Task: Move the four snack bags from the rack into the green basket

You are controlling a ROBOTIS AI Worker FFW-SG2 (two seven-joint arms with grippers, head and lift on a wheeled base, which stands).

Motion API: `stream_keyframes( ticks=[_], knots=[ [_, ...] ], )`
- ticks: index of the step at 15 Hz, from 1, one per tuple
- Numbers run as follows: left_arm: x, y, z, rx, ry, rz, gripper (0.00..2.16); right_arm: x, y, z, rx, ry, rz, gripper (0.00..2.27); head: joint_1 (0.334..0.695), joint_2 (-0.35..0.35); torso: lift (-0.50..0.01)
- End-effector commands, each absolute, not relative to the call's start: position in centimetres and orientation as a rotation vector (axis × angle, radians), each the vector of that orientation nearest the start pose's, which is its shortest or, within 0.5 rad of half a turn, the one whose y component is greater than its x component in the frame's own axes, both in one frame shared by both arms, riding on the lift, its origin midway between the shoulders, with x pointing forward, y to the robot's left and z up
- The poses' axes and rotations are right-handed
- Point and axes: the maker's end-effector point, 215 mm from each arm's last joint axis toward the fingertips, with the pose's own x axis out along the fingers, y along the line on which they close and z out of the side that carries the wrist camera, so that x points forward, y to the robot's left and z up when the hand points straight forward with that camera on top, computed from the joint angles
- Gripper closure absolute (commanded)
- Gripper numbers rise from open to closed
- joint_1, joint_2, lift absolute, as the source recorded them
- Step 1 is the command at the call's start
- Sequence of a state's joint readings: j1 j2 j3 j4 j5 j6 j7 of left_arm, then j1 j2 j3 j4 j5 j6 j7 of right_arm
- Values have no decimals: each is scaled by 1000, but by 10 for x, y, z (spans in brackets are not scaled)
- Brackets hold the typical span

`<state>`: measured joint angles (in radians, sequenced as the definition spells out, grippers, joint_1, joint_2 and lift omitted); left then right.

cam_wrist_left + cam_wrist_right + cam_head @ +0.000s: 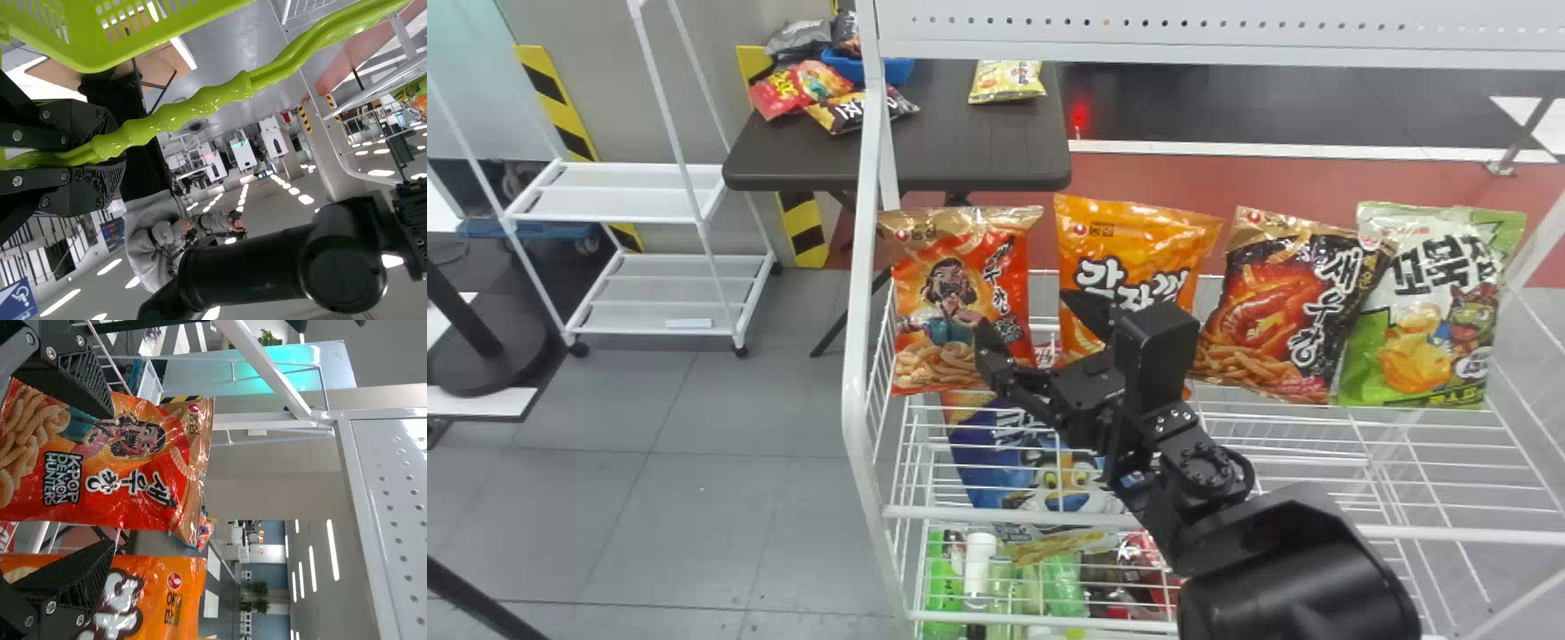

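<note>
My right gripper [1030,322] stands open before the rack, in front of the red snack bag [960,293] and the orange snack bag [1129,240]. A dark shrimp snack bag [1272,311] and a green snack bag [1423,311] stand farther right in the same row. In the right wrist view, the open right gripper [110,479] has one finger over the red bag [133,493] and the other over the orange bag [180,587]. The left wrist view has my left gripper [110,148] shut on the handle of the green basket [87,50].
The white rack's upright [858,356] rises left of the bags, with a perforated panel [1227,36] above. Lower wire shelves hold a blue snack bag [996,462] and bottles [978,560]. Behind are a dark table [960,147] with more bags and a white shelf cart [623,191].
</note>
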<state>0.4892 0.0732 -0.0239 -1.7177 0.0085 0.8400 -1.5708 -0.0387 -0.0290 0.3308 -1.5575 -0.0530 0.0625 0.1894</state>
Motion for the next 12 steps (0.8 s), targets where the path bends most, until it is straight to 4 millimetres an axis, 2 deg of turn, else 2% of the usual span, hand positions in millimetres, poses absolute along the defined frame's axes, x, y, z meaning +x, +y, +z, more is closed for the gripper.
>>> stream_keyframes(
  ticks=[1,6,9,11,12],
  knots=[
    [144,33,-497,-864,973,-1395,1993,573,0,-350,21,66,550,154,695,33,0],
    [147,32,-498,-862,970,-1402,1993,595,28,-355,21,123,611,184,695,72,0],
    [147,33,-499,-857,971,-1403,1993,599,44,-368,-12,188,657,272,695,98,0],
    [149,33,-499,-855,971,-1404,1993,601,49,-381,-36,254,678,579,695,112,0],
    [150,32,-500,-849,975,-1411,1993,600,51,-388,-54,295,692,1055,695,117,0]
  ],
)
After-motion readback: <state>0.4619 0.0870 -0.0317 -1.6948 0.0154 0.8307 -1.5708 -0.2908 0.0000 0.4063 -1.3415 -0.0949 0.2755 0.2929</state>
